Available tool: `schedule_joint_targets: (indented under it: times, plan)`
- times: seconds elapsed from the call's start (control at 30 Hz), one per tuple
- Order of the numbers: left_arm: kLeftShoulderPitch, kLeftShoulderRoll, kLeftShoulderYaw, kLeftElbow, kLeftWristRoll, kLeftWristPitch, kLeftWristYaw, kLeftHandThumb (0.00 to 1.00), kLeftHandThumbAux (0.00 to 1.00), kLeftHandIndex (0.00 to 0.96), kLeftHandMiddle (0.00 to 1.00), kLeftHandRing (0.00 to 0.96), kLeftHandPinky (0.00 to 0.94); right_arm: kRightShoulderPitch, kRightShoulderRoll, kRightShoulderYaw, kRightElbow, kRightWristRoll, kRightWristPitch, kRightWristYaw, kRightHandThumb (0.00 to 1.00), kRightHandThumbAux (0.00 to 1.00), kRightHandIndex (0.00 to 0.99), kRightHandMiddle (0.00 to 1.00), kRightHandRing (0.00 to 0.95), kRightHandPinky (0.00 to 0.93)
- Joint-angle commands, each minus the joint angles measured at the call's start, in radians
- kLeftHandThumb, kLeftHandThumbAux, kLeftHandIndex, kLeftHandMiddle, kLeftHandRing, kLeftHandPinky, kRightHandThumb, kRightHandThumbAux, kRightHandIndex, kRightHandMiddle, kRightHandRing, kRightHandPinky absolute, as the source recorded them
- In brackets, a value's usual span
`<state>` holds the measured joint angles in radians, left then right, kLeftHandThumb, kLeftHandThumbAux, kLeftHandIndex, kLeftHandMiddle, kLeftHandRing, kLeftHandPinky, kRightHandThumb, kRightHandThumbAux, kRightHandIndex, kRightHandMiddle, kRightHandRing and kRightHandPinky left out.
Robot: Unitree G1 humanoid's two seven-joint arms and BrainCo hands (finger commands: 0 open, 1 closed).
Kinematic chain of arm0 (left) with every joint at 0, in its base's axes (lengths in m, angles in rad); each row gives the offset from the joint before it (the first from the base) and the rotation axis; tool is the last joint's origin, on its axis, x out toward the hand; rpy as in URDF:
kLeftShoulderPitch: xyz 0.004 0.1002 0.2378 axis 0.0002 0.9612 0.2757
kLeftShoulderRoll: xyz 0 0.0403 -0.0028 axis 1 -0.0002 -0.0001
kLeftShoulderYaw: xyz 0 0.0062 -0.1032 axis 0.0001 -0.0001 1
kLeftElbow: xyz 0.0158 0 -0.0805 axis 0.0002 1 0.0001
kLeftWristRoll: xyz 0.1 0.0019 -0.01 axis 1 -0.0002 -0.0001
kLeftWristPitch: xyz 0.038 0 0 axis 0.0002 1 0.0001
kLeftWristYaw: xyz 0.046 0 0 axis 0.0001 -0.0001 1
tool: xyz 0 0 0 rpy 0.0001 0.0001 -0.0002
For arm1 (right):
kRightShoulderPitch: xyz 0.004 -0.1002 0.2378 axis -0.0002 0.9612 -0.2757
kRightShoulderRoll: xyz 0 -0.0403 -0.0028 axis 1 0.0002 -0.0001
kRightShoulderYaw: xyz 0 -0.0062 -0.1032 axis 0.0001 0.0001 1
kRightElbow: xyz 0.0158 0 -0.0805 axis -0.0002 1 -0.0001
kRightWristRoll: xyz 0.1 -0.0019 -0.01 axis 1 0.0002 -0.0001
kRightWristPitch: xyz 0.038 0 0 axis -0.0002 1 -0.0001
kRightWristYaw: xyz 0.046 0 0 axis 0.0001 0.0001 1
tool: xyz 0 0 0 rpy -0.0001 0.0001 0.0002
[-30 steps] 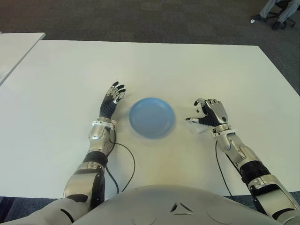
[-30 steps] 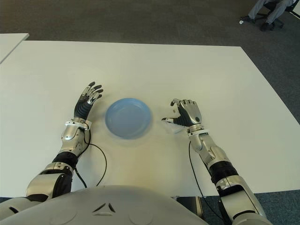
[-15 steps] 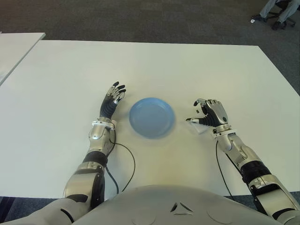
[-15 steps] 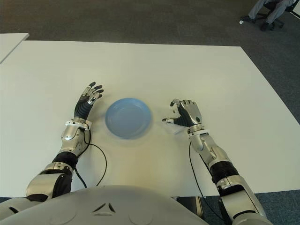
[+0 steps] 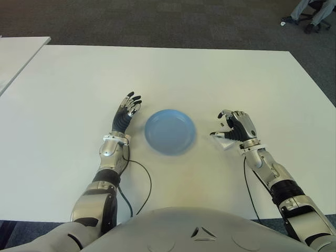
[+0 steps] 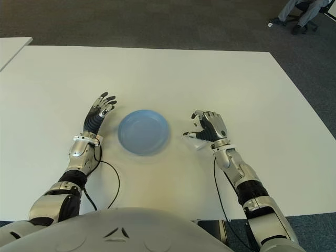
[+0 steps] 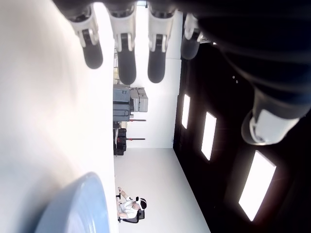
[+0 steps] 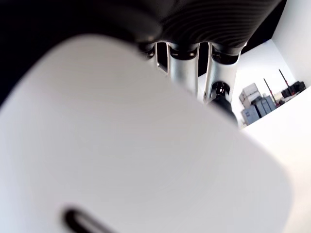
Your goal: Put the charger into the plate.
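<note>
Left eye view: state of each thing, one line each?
plate: empty, flat on the table.
charger: on the table right of the plate, under the right hand, not in the plate.
right hand: fingers curled, holding nothing.
left hand: open, left of the plate.

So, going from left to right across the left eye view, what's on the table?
Left hand, fingers spread → blue plate → white charger, with the right hand curled over it.

Blue plate (image 5: 170, 131) mid-table; left hand (image 5: 127, 110) open beside; right hand (image 5: 237, 126) curled over white charger (image 5: 222, 140).
</note>
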<state>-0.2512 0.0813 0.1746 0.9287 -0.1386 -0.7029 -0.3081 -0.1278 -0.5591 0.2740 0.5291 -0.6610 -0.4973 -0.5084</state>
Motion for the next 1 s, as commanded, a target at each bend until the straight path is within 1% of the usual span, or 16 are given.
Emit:
schedule_joint_targets:
  times: [0.03,0.07,0.1,0.13,0.17,0.2,0.27,0.3,0.33,0.43,0.53,0.77,1.0]
  plan:
    - [0.016,0.001,-0.005,0.037,0.005,0.013,-0.008,0.000,0.506,0.025,0.187,0.195,0.152,-0.024,0.008,-0.003,0.037,-0.007,-0.032,-0.020,0.709,0.703,0.422,0.576,0.585,0.529]
    - [0.015,0.002,-0.006,0.037,0.005,0.012,-0.009,0.000,0.506,0.025,0.187,0.195,0.152,-0.029,0.006,-0.002,0.042,-0.011,-0.039,-0.024,0.678,0.652,0.385,0.529,0.539,0.494]
    - [0.016,0.002,-0.006,0.038,0.004,0.011,-0.010,0.000,0.506,0.026,0.187,0.195,0.152,-0.040,-0.002,-0.005,0.036,-0.009,-0.046,-0.013,0.631,0.577,0.331,0.460,0.471,0.444]
    - [0.016,0.002,-0.006,0.038,0.004,0.010,-0.011,0.000,0.506,0.025,0.186,0.195,0.154,-0.048,-0.008,-0.007,0.031,-0.007,-0.052,-0.005,0.580,0.517,0.252,0.363,0.363,0.347]
    - [0.016,0.002,-0.007,0.038,0.003,0.010,-0.013,0.000,0.506,0.025,0.186,0.195,0.155,-0.048,-0.023,-0.014,-0.008,0.001,-0.054,0.022,0.562,0.496,0.224,0.329,0.324,0.312]
    - [0.016,0.002,-0.007,0.037,0.003,0.010,-0.014,0.000,0.505,0.024,0.186,0.194,0.151,-0.048,-0.032,-0.020,-0.035,0.006,-0.056,0.040,0.524,0.455,0.165,0.258,0.242,0.224]
    - [0.016,0.001,-0.007,0.036,0.001,0.011,-0.018,0.000,0.502,0.021,0.184,0.191,0.149,-0.035,-0.052,-0.032,-0.107,0.012,-0.059,0.078,0.478,0.402,0.083,0.162,0.130,0.106]
    - [0.017,0.001,-0.007,0.036,0.000,0.012,-0.021,0.000,0.502,0.020,0.184,0.191,0.149,-0.027,-0.059,-0.035,-0.130,0.009,-0.060,0.091,0.470,0.393,0.067,0.144,0.109,0.085]
    - [0.017,0.001,-0.007,0.036,-0.001,0.012,-0.022,0.000,0.500,0.019,0.183,0.190,0.149,-0.021,-0.064,-0.038,-0.147,0.007,-0.060,0.102,0.453,0.367,0.043,0.097,0.069,0.054]
    - [0.015,0.000,-0.007,0.037,-0.001,0.016,-0.024,0.000,0.498,0.016,0.183,0.189,0.149,-0.007,-0.075,-0.045,-0.182,0.010,-0.054,0.144,0.423,0.332,0.014,0.033,0.022,0.017]
    - [0.013,-0.001,-0.007,0.039,0.000,0.021,-0.025,0.000,0.498,0.015,0.183,0.189,0.150,-0.005,-0.082,-0.047,-0.185,0.016,-0.051,0.189,0.391,0.301,0.004,0.010,0.007,0.005]
    - [0.012,-0.001,-0.008,0.037,-0.001,0.030,-0.028,0.000,0.498,0.017,0.186,0.192,0.157,0.006,-0.082,-0.065,-0.202,0.047,-0.032,0.291,0.349,0.259,0.000,0.000,0.000,0.000]
    - [0.011,-0.001,-0.009,0.039,0.001,0.030,-0.026,0.000,0.498,0.022,0.188,0.194,0.160,0.014,-0.079,-0.081,-0.217,0.058,-0.016,0.341,0.337,0.238,0.000,0.000,0.000,0.000]
